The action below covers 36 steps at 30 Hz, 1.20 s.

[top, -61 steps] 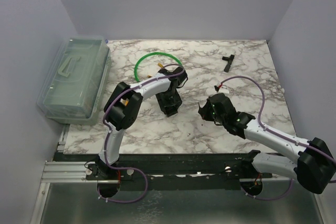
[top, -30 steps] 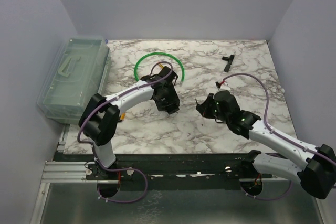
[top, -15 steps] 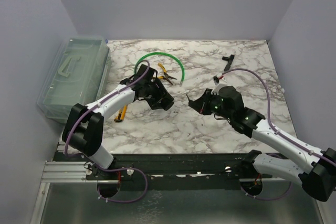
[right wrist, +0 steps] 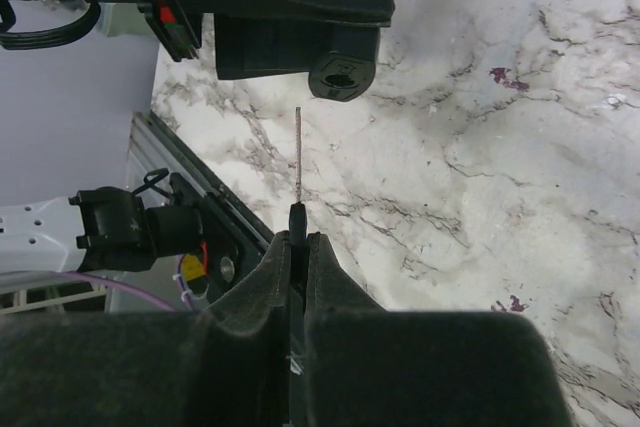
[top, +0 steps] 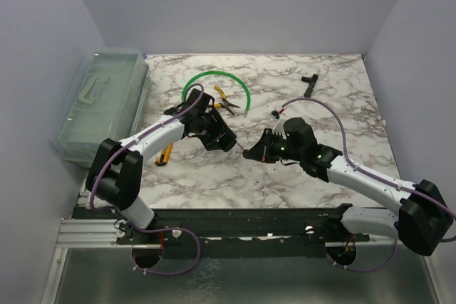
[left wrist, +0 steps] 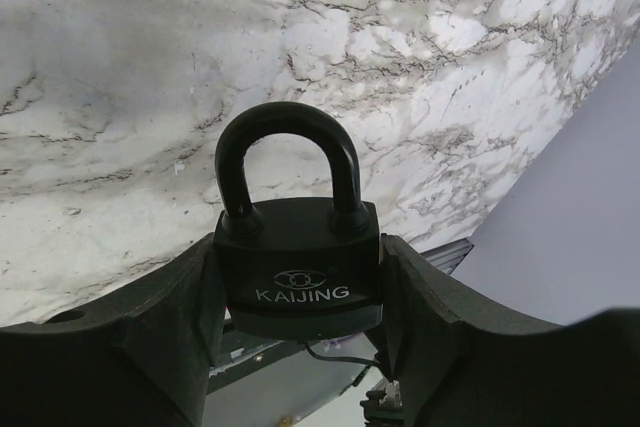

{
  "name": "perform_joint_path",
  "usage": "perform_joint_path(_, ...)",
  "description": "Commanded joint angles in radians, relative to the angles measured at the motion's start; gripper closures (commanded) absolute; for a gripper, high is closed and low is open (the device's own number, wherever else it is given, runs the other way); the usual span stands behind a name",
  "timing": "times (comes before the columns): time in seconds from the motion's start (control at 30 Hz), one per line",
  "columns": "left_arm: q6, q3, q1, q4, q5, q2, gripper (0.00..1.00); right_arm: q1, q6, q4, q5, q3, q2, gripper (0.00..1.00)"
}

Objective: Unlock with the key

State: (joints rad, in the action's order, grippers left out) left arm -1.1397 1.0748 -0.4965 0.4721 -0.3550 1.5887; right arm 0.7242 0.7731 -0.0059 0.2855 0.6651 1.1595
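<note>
Table [top: 285,176], marble-patterned top: bears all below.

Box [top: 100,105], clear plastic, lidded: at the left edge, well apart from the work.

Hoop [top: 203,75], green, lying flat toward the back, beside the pliers.

Left gripper [top: 219,138]: clamped on both sides of the padlock's body and holding it above the table.

Right gripper [right wrist: 298,237]: pinched tight on the key's head, blade free ahead of the fingertips.

Padlock [left wrist: 296,247], black, shackle closed. Round keyhole end faces the right gripper.

Pliers [top: 224,103], yellow handles: inside the hoop's arc, untouched.

Key [right wrist: 299,157], thin pale metal, seen edge-on in the right wrist view.
- Handling, as judged: very light, stiff along its length, yet thin enough to bend or twist in the pinch if pushed off-line; slick. Best taken by the head, as held now.
- Long axis: straight out from the fingertips. Tip aimed at the padlock's underside, near the keyhole but apart from it, a shade left of the opening. Not yet inserted.
</note>
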Motion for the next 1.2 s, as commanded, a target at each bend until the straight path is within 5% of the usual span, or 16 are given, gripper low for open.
perform_joint_path(0.0,-0.017,0.026,0.007,-0.044,-0.051,0.011,1.0,-0.006,0.027,0.058,0.075,-0.01,0.03,1.0)
perform_joint_path(1.17,-0.02,0.02,0.001,-0.044,-0.048,0.034,1.0,-0.006,0.063,0.14,0.074,0.044,0.239,1.0)
